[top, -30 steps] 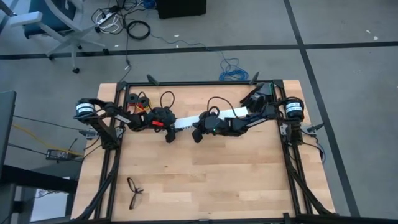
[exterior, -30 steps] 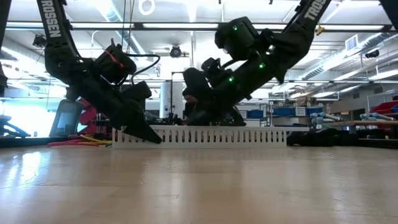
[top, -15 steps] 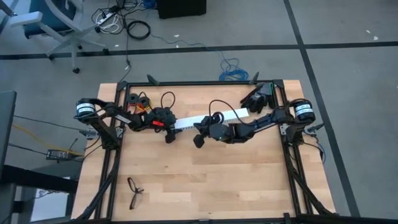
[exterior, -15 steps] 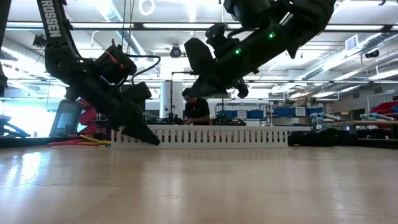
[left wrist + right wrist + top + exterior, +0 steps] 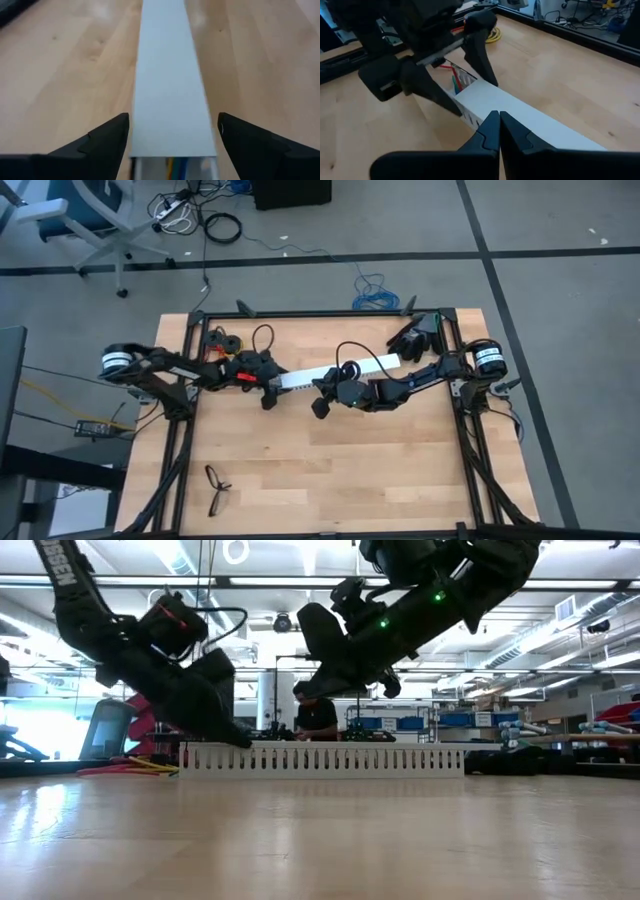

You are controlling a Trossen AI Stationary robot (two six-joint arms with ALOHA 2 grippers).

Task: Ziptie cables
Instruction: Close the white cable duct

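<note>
A long white rail [image 5: 340, 370] lies across the far middle of the table, with a flat cover [image 5: 170, 100] on it. The cables [image 5: 172, 164] show as coloured wires inside its left end, also seen in the right wrist view [image 5: 456, 82]. My left gripper [image 5: 172, 130] stands open at that end, one finger on either side of the rail and a gap at both. My right gripper [image 5: 499, 131] is shut and hangs above the middle of the rail [image 5: 330, 758], clear of it. The ziptie is out of view.
A red and yellow wire with black spools [image 5: 222, 342] lies at the far left behind my left arm. A small black object [image 5: 216, 486] lies near the front left. Dark gear [image 5: 415, 332] sits at the far right corner. The near half of the table [image 5: 330, 470] is bare wood.
My right gripper has risen off the rail, moved a little toward the near edge and rolled, then kept still. My left gripper has lifted from table height to about the rail's top and drawn back a little toward the table's left edge. The rail has stayed put.
</note>
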